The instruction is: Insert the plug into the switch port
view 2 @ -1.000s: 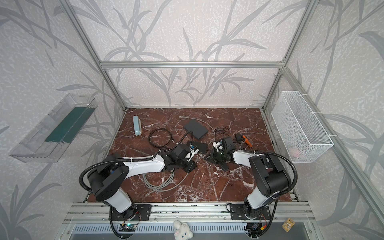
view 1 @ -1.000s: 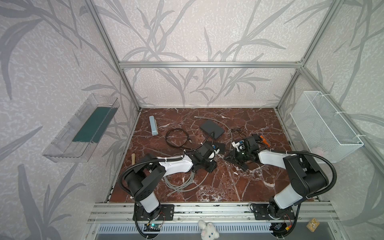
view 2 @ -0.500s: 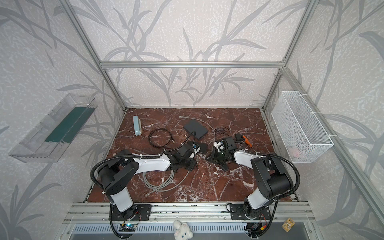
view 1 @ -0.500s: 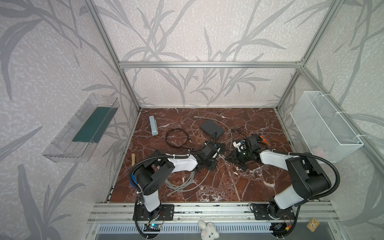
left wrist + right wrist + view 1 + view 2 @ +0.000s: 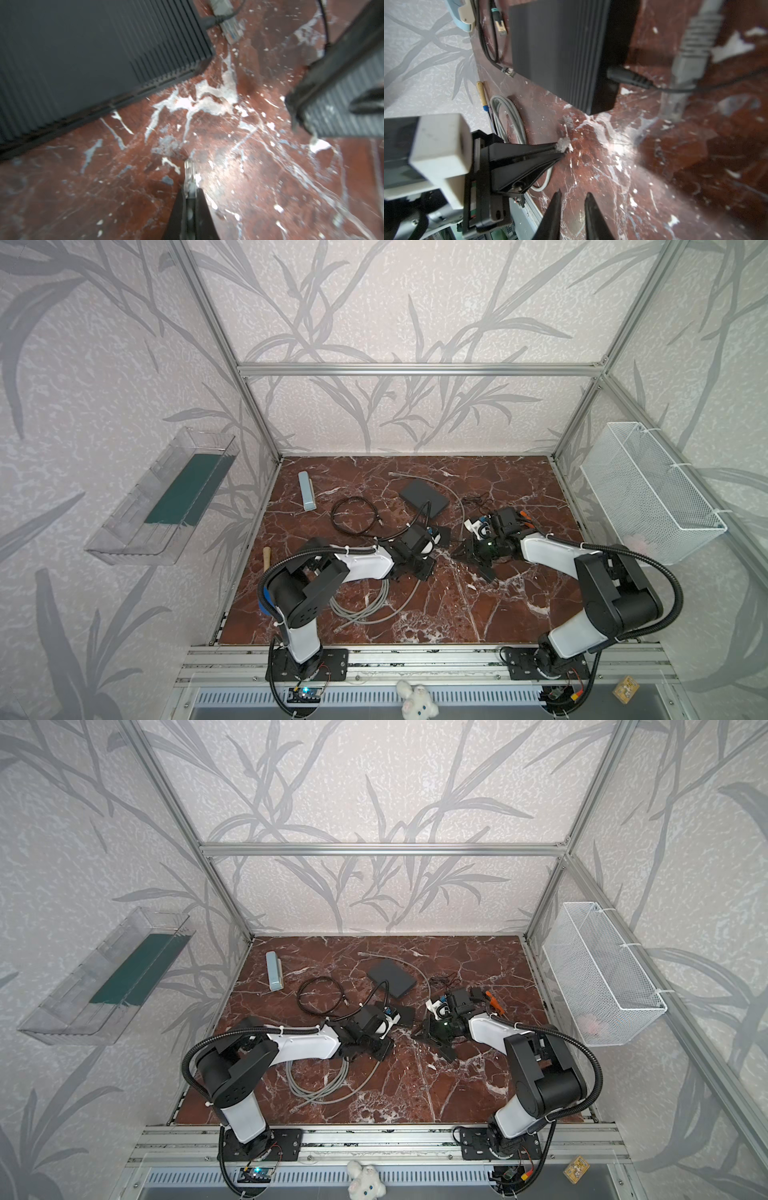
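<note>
Down front, a loose grey cable coil (image 5: pixel 365 605) sprawls across the red marble tabletop (image 5: pixel 478 614). Just past it, the left gripper (image 5: pixel 191 192) pinches the clear plastic plug (image 5: pixel 190 174), and the right gripper (image 5: pixel 573 194) is slightly parted and empty. The ribbed black switch box (image 5: pixel 93 62) sits just ahead, a second grey plug (image 5: pixel 230 31) lies by its corner, and a black cable loop (image 5: pixel 355 516) lies farther back.

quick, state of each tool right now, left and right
left tool: closed on the plug
right tool: slightly open, holding nothing
</note>
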